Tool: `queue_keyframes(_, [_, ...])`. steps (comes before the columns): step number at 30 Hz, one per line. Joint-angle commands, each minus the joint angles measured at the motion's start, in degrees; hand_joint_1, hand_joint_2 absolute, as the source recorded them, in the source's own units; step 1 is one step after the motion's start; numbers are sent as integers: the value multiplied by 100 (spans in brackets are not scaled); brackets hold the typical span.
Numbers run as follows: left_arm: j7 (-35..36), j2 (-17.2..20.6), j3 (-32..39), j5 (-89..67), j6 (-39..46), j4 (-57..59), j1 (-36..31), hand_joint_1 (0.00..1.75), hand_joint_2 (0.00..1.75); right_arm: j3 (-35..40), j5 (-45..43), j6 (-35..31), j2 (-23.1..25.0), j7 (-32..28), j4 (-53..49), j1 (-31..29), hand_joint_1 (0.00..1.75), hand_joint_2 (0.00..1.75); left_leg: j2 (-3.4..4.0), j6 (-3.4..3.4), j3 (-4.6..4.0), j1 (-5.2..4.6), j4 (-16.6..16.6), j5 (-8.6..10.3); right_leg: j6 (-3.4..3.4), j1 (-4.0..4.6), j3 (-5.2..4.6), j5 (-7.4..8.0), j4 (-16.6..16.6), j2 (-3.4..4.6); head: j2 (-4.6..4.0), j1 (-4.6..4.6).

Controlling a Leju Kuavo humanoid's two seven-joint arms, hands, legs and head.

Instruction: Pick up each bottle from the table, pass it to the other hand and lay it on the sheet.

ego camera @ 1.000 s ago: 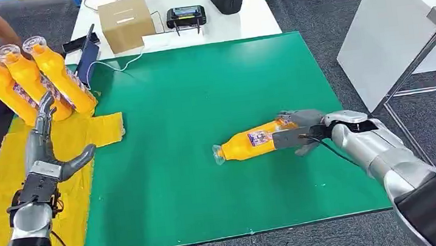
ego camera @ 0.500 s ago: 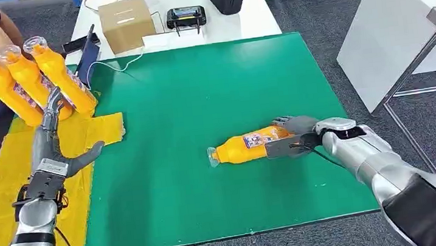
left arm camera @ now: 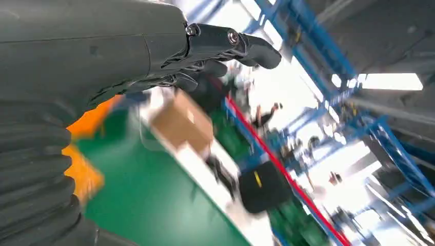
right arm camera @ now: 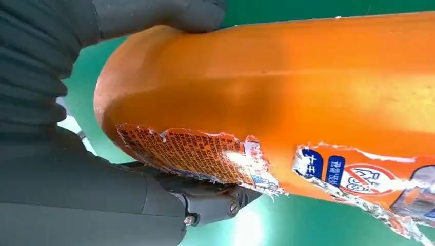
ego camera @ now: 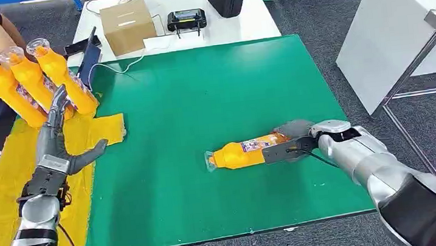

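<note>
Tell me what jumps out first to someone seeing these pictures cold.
An orange bottle lies on its side on the green mat, with the right hand gripping its base end. At the far left, three more orange bottles stand side by side on the yellow sheet. The left hand hovers there, fingers spread, holding nothing.

Green tabletop: one orange bottle lies on its side toward the right. Yellow sheet covers the left edge, three orange bottles standing at its far end.
</note>
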Motion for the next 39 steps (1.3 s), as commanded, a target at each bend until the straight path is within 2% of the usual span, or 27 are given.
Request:
queue_keyframes(1, [101, -14, -159, 384, -390, 376, -213, 0, 175, 278, 11, -55, 99, 113, 401, 287, 175, 175, -35, -8, 11, 16, -8, 2, -12, 11, 24, 0, -17, 15, 0, 0])
queue_keyframes(2, [314, -40, -70, 905, -876, 369, -183, 0, 175, 179, -35, -314, 145, 190, 390, 316, 175, 175, -25, -6, 9, 11, -5, 2, -8, 7, 19, 0, -12, 10, 0, 0])
queue_keyframes(3, [495, -52, 13, 1289, -1205, 268, -51, 0, 175, -205, -263, -1061, 309, 351, 327, 448, 175, 175, -33, -8, 11, 16, -7, 3, -12, 11, 22, 1, -15, 17, 0, -2])
queue_keyframes(4, [824, 86, -21, 1514, -1539, 95, 161, 0, 0, -783, -654, -1913, 509, 371, 183, 666, 175, 175, -19, -6, 15, 12, -8, 1, -9, 8, 22, 1, -15, 15, 0, 0])
queue_keyframes(5, [880, 127, 55, 1803, -1746, -163, 450, 0, 0, -1112, -778, -2531, 685, 240, 12, 815, 175, 175, -18, -10, 22, 18, -14, 1, -14, 12, 29, 4, -24, 32, 0, 0])
queue_keyframes(6, [874, 93, 121, 1978, -1893, -453, 775, 0, 0, -1783, -1268, -2868, 897, -97, -352, 1060, 175, 175, -11, -13, 30, 21, -22, 0, -18, 15, 36, 6, -32, 50, 0, 0])
queue_keyframes(7, [940, 52, 113, 2054, -1977, -642, 978, 0, 0, -2342, -1684, -2952, 1029, -412, -796, 1297, 175, 175, 19, -10, 32, 15, -21, -6, -13, 11, 34, 8, -26, 62, 0, 2])
queue_keyframes(8, [978, -4, 60, 2055, -1975, -870, 1200, 0, 0, -2893, -1835, -3258, 1147, -647, -1684, 1721, 175, 175, 33, -12, 40, 15, -29, -9, -16, 12, 39, 10, -31, 87, 0, 4])
queue_keyframes(9, [965, -53, 20, 2018, -1924, -1005, 1300, 0, 0, -3218, -1809, -3320, 1242, -562, -2456, 2036, 175, 175, 53, -13, 34, 14, -23, -16, -16, 10, 26, 8, -22, 104, 0, -2])
queue_keyframes(10, [988, -89, -25, 1969, -1845, -1059, 1308, 0, 0, -3339, -1619, -3206, 1251, -319, -2979, 2228, 175, 175, 42, -15, 19, 13, -22, -18, -17, 9, 20, 3, -17, 94, 0, 0])
queue_keyframes(11, [914, -200, -60, 1889, -1747, -1133, 1269, 0, 0, -3668, -1765, -3158, 1386, -476, -3436, 2369, 175, 175, 61, -21, 24, 23, -22, -27, -23, 18, 16, 1, -20, 124, 0, 0])
queue_keyframes(12, [956, -253, -146, 1837, -1697, -1193, 1225, 0, 0, -3762, -1697, -3040, 1428, -368, -3668, 2392, 175, 175, 32, -22, 12, 24, -16, -26, -23, 21, 16, -9, -14, 97, 0, 2])
queue_keyframes(13, [993, -343, -226, 1841, -1683, -1208, 1113, 0, 0, -3874, -1690, -3113, 1554, -456, -3889, 2328, 175, 175, 40, -24, 1, 28, 8, -40, -24, 29, 2, -20, 10, 110, 0, 0])
queue_keyframes(14, [1022, -396, -339, 1829, -1675, -1184, 987, 0, 0, -3950, -1675, -3087, 1630, -423, -4000, 2259, 175, 175, 16, -15, -38, 10, 9, -15, -11, 16, -37, -12, 18, 53, 0, -7])
queue_keyframes(18, [1076, -539, -536, 1534, -1281, -1106, 763, 0, 0, -4007, -1636, -2947, 1900, -418, -3924, 2096, 175, 175, -50, -14, -83, 22, 13, -3, -10, 20, -66, -18, 16, -3, 0, 0])
queue_keyframes(22, [995, -636, -596, 1407, -1165, -1160, 838, 0, 0, -3773, -1549, -2820, 2210, -434, -3706, 2100, 175, 175, -13, -14, -83, 16, 0, 2, -8, 17, -70, -3, 2, 12, 0, 2])
queue_keyframes(23, [1000, -652, -597, 1403, -1164, -1156, 852, 0, 175, -3693, -1518, -2789, 2267, -441, -3655, 2106, 175, 175, -16, -16, -74, 19, 4, -5, -11, 17, -60, -8, 4, 25, 0, 4])
queue_keyframes(31, [869, -794, -606, 828, -748, -1444, 983, 0, 175, -3145, -1479, -2518, 2584, -341, -3440, 2126, 175, 175, -10, -16, -72, 10, 0, -4, -8, 15, -65, -6, 1, 25, 0, 0])
queue_keyframes(34, [838, -833, -623, 658, -681, -1502, 1049, 0, 175, -2847, -1506, -2143, 2710, -231, -3303, 2068, 175, 175, -25, -18, -56, 19, 7, -15, -14, 19, -45, -18, 3, 37, 0, 0])
queue_keyframes(35, [834, -840, -623, 646, -675, -1505, 1062, 0, 175, -2782, -1493, -2138, 2767, -232, -3281, 2077, 175, 175, -38, -23, -29, 31, 16, -33, -23, 25, -14, -32, 6, 67, 0, 0])
queue_keyframes(37, [828, -848, -604, 627, -664, -1520, 1097, 0, 175, -2591, -1462, -2073, 2849, -215, -3225, 2083, 175, 175, -4, -16, -74, 15, 2, -8, -10, 15, -67, -7, 2, 39, 0, 2])
queue_keyframes(38, [828, -848, -604, 627, -664, -1520, 1097, 0, 175, -2591, -1462, -2073, 2849, -215, -3225, 2083, 175, 175, -10, -20, -49, 26, 12, -25, -18, 20, -40, -19, 6, 71, 0, 2])
queue_keyframes(39, [828, -848, -604, 627, -664, -1520, 1097, 0, 175, -2591, -1462, -2073, 2849, -215, -3225, 2083, 175, 175, 2, -15, -78, 12, -2, -4, -9, 13, -73, -4, 1, 35, 0, 2])
